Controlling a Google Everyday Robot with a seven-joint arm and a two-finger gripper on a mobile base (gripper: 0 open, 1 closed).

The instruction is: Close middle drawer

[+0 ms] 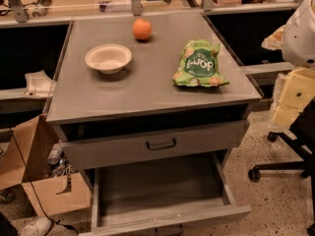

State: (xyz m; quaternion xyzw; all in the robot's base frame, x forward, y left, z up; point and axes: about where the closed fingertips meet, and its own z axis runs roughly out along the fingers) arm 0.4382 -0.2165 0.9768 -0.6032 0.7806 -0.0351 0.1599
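Note:
The grey metal cabinet (147,90) stands in the middle of the view. The middle drawer (158,187) is pulled far out toward me. Its long shallow tray looks empty. Its low front panel (197,217) is at the bottom edge of the view, with the small dark bar handle (167,229) partly cut off. Above it, the taller-fronted top drawer (157,142) stands slightly out, with a dark handle (161,144). The lowest drawer is hidden. My open right gripper is in view at the right edge, below a white rounded part of the arm (301,32).
On the cabinet top lie a white bowl (108,58), an orange (141,29) and a green snack bag (199,64). A cardboard box (39,176) sits on the floor at left. An office chair base (283,167) is at right.

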